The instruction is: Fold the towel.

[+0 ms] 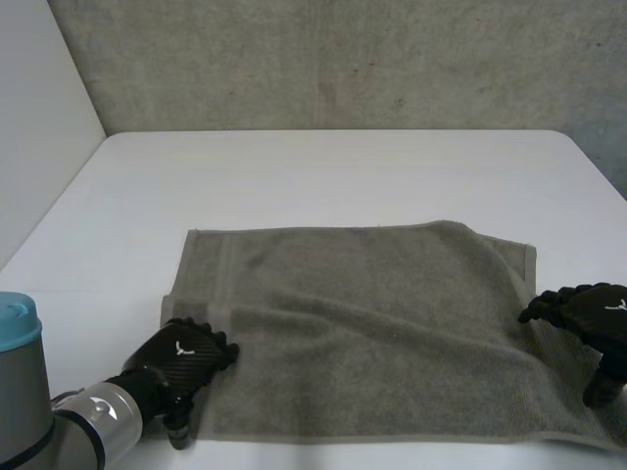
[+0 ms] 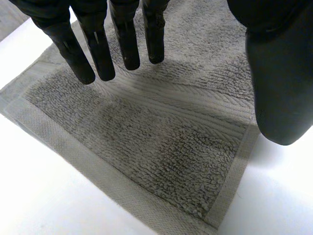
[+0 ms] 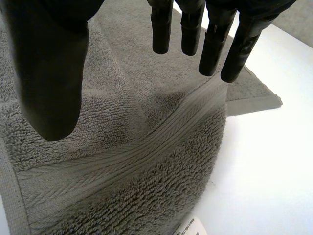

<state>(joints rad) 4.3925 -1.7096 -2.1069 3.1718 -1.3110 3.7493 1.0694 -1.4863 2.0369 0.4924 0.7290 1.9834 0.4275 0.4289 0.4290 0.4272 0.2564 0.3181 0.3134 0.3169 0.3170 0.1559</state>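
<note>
A grey-brown towel (image 1: 372, 328) lies spread on the white table (image 1: 323, 176), with a ridge running across its middle. My left hand (image 1: 186, 357) hovers over the towel's near left corner (image 2: 146, 161), fingers (image 2: 102, 54) straight and thumb apart, holding nothing. At the towel's right edge my right hand (image 1: 588, 313) is open above the cloth (image 3: 146, 147); its fingers (image 3: 210, 44) are straight and clear of the pile. The towel's far right corner (image 3: 259, 95) lies flat beyond those fingertips.
A concrete wall (image 1: 343, 59) stands behind the table. Bare white tabletop stretches beyond the towel's far edge and along its left side. A small white label (image 3: 190, 227) peeks from under the towel near my right hand.
</note>
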